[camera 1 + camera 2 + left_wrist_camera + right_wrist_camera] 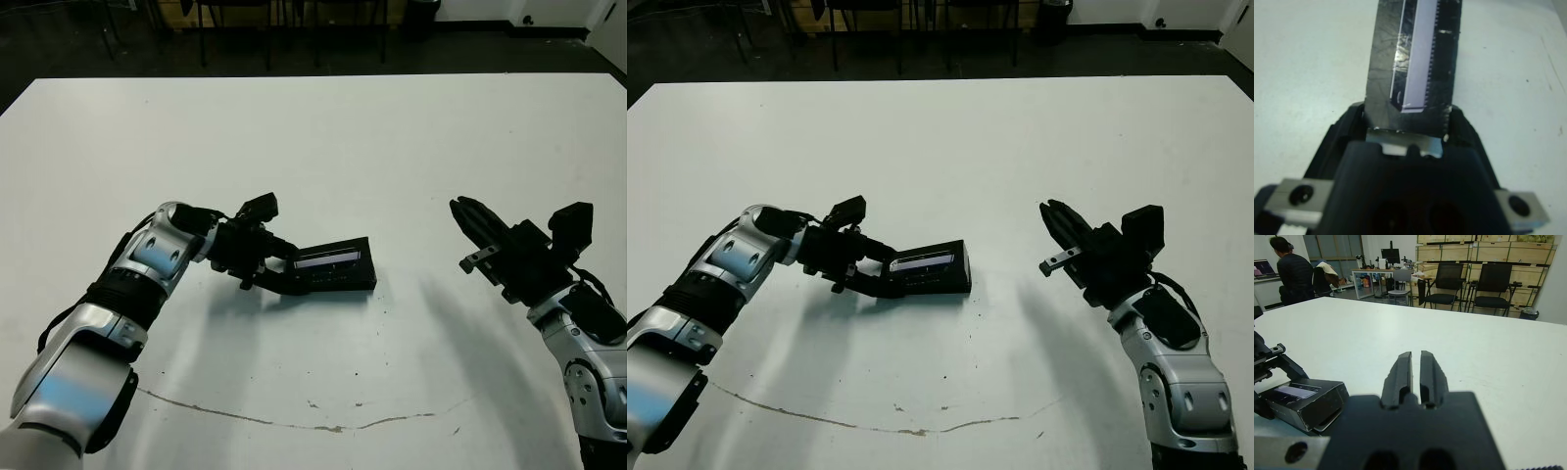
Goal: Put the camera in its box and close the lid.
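The lid (333,257), flat and black with a pale glossy stripe, lies on top of the black box (338,282) near the middle of the table. My left gripper (282,268) is shut on the lid's left end, one finger on each side of it (1406,73). A thin white strip shows under the lid's edge in the left wrist view. The camera is hidden. My right gripper (462,213) hovers above the table well to the right of the box, fingers (1400,374) pressed together and holding nothing.
A thin dark crack line (294,423) runs across the white table (313,137) near its front edge. Chairs (1449,281) and a person (1293,274) stand beyond the far edge.
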`<state>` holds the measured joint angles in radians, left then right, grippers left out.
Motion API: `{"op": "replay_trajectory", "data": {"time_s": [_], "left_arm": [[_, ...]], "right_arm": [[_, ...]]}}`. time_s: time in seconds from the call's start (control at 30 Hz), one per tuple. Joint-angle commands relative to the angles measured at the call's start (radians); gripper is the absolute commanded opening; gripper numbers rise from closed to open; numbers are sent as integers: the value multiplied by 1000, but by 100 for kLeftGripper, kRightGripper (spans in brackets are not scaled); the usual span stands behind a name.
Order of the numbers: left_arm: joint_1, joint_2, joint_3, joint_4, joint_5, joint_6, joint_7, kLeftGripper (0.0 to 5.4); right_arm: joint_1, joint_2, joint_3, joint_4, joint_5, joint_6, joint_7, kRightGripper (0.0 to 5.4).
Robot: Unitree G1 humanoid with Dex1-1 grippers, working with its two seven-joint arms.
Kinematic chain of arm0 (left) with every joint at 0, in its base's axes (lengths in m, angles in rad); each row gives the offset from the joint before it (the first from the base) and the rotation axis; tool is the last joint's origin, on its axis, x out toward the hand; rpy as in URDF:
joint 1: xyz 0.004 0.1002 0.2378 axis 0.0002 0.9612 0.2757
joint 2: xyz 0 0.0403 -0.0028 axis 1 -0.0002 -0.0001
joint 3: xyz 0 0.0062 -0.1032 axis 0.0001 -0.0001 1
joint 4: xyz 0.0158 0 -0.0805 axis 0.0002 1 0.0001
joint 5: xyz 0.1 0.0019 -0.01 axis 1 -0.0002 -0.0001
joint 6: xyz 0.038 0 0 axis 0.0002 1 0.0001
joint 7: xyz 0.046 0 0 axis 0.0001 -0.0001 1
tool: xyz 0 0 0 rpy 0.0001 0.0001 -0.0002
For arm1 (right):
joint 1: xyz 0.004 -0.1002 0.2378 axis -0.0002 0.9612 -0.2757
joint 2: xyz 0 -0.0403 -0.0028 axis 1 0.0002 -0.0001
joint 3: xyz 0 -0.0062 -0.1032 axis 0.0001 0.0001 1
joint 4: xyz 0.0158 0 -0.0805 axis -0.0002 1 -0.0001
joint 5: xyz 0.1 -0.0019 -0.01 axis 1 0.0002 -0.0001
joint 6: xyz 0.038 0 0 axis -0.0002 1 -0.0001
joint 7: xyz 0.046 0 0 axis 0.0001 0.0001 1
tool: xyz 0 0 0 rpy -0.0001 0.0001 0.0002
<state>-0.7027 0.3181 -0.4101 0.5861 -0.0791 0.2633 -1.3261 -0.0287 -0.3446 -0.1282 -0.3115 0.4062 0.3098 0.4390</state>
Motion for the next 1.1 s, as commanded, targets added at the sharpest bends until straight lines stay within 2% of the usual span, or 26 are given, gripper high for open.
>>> {"op": "replay_trajectory", "data": {"time_s": [0.03, 0.23, 0.47, 0.57, 0.7, 0.87, 1.1], "left_arm": [[39, -60, -50, 25, 42, 31, 36, 268], [64, -85, -49, -28, 68, 22, 132, 268], [95, -78, -77, -151, 136, 31, 199, 268], [98, -65, -94, -206, 165, 53, 196, 268], [94, -45, -123, -279, 194, 123, 182, 268], [88, -25, -147, -317, 205, 157, 163, 268], [78, -8, -159, -310, 209, 207, 170, 268]], "right_arm": [[16, 0, -2, -5, 0, 21, -9, 0], [15, 3, -4, 19, 1, -7, 10, 0], [20, -1, 0, 5, -15, 3, -4, 0], [22, -2, -2, -7, -9, 20, -10, 0], [24, 0, 1, -3, -17, 1, -4, 0], [22, 3, 0, 11, -14, -12, 8, 0], [25, 0, 0, -3, -11, 10, -6, 0]]}}
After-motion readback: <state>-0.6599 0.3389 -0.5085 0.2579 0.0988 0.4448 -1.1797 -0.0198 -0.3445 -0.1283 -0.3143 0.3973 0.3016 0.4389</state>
